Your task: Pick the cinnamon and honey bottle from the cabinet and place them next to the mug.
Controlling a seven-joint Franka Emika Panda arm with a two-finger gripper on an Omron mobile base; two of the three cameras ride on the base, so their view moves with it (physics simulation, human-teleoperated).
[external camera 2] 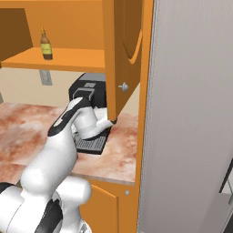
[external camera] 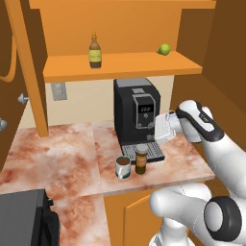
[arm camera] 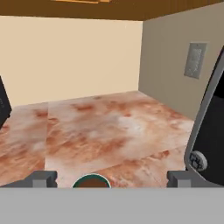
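End effector (arm camera: 105,178) spread wide by coffee machine; cinnamon (external camera: 141,159) beside mug.

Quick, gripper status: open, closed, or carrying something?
Gripper: open and empty, fingers spread wide by the coffee machine; cinnamon already stands beside the mug on the counter.

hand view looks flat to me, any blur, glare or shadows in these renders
Hand view: sharp, evenly lit, no glare on the marble counter. Left base view: only faint shading under the mug and cinnamon. Right base view: a wide grey panel blocks the right side.
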